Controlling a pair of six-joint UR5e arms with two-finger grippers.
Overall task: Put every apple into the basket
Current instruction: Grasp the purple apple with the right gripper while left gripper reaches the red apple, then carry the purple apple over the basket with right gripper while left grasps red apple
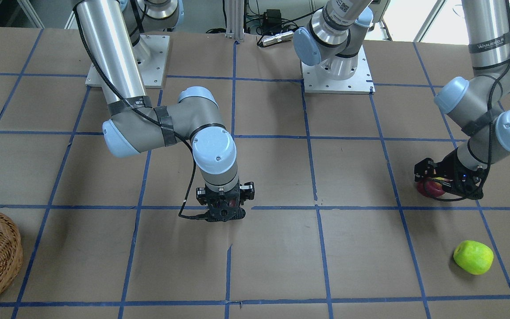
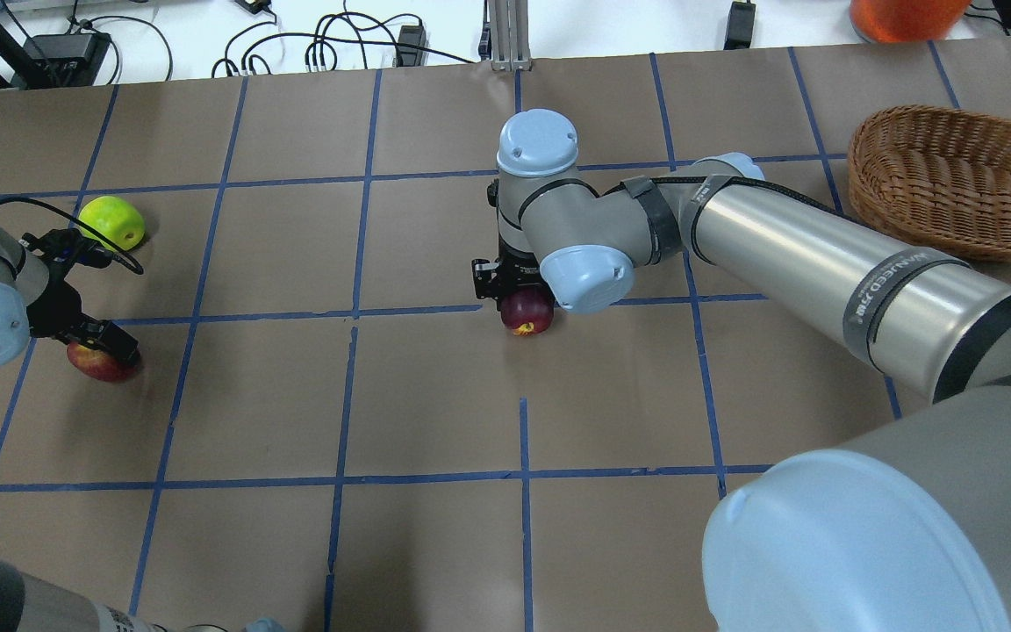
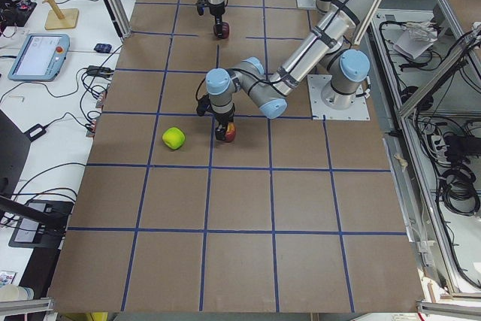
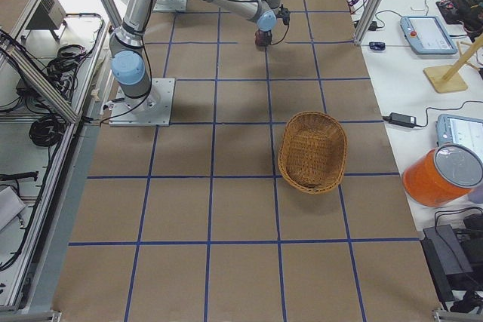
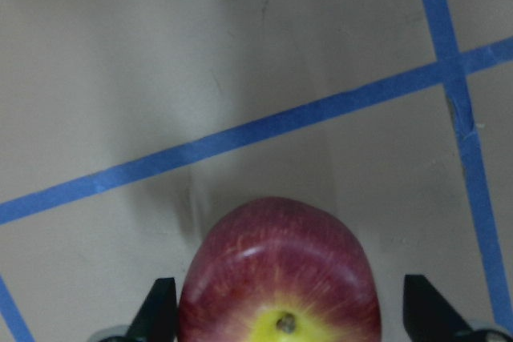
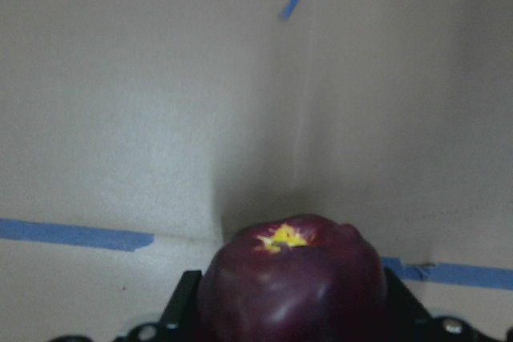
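Observation:
The red apple (image 1: 427, 189) with a yellow stem patch (image 5: 280, 322) sits on the table between the fingers (image 5: 160, 310) of my left gripper (image 2: 106, 351). The jaws stand open around it, with a gap on one side. My right gripper (image 2: 519, 303) is shut on the dark maroon apple (image 2: 527, 313), which fills the space between the fingers (image 6: 188, 294) at table level. The yellow-green apple (image 2: 112, 221) lies free on the table beyond my left gripper. The wicker basket (image 2: 944, 180) stands at the far right and holds no apples.
The table is brown paper with a blue tape grid. The two arm base plates (image 1: 337, 75) are bolted at the robot's side. An orange container (image 2: 905, 13) stands beyond the table edge behind the basket. Cables and tablets lie on the benches past the far edge.

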